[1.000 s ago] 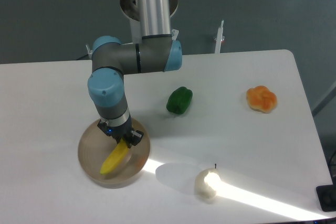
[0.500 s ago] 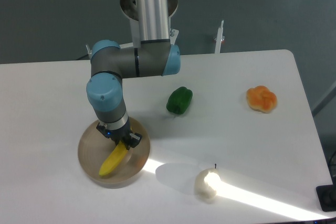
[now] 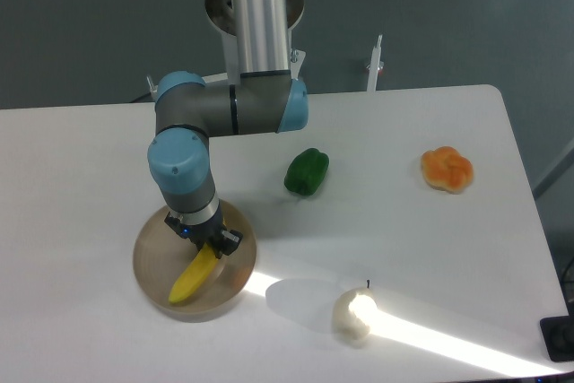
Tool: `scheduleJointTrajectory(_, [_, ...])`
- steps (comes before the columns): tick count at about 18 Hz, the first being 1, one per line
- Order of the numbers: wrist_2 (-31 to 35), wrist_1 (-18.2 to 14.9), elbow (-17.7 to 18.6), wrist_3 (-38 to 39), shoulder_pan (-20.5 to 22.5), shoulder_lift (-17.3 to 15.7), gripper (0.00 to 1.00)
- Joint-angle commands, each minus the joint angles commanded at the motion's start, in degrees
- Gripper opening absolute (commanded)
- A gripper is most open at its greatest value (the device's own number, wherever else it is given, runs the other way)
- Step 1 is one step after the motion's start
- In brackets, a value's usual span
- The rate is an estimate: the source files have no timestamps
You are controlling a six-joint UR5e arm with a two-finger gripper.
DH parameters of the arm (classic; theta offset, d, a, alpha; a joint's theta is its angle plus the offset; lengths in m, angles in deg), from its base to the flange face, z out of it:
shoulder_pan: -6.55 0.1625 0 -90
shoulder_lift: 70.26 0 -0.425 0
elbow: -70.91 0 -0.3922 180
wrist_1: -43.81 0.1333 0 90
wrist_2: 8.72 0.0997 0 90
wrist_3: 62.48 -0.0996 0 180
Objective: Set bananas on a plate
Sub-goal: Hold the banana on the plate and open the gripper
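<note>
Seeing the banana (image 3: 193, 277) lying low across the plate (image 3: 152, 248) with the gripper (image 3: 208, 244) closed on its upper end, you should part the fingers only slightly, then lift straight up so it doesn't roll off the rim.

A robotics lab: pedestal-mounted arm (image 3: 260, 33) at a bare white table (image 3: 404, 248).

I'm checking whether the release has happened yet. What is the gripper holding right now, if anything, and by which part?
The gripper appears shut on the banana, gripping its upper end; the lower end lies over the plate.
</note>
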Motion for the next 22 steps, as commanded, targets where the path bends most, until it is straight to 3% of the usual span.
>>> scheduleJointTrajectory(15, [0.00, 0.17, 0.53, 0.00, 0.00, 0.35, 0.37])
scheduleJointTrajectory(16, [0.00, 0.09, 0.53, -0.09, 0.00, 0.18, 0.46])
scheduleJointTrajectory(18, [0.00, 0.09, 0.35, 0.00, 0.00, 0.09, 0.77])
scheduleJointTrajectory(20, [0.00, 0.09, 0.26, 0.09, 0.09, 0.00, 1.00])
scheduleJointTrajectory(22, [-0.09, 0.09, 0.09, 0.44, 0.09, -0.44, 1.00])
